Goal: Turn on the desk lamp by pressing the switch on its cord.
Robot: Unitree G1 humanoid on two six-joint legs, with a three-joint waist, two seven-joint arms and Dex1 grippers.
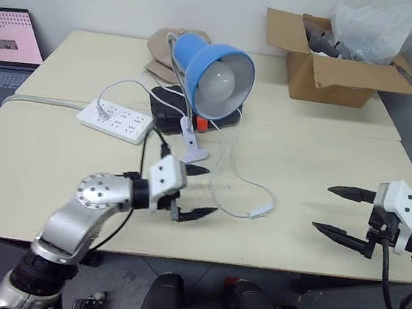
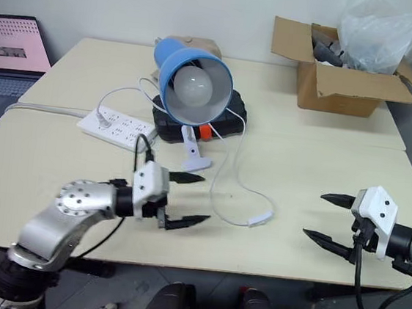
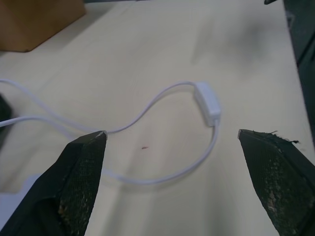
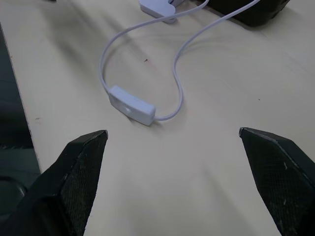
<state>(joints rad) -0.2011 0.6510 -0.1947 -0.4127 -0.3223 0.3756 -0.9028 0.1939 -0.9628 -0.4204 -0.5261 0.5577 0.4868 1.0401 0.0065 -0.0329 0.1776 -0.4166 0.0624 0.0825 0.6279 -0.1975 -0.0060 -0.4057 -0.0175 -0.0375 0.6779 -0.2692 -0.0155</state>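
From head height we look forward and down across the desk (image 1: pixel 323 159). Our 2 wrist cameras sit low and close, facing each other, sharing the switch (image 3: pixel 207 103).

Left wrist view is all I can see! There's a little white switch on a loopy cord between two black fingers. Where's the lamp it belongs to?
Observer: The desk lamp stands further back on the table, its blue shade and white bulb facing the robot, and the bulb looks unlit.
Operator: Is the other gripper close to the switch too?
Observer: The right gripper sits on the other side of the switch, fingers open and pointing toward it, not touching.
Operator: And my gripper?
Observer: The left gripper is open too, with a gap of bare table between it and the switch.
Operator: What's the cord plugged into?
Observer: The cord runs back past the lamp's clip base toward a white power strip.
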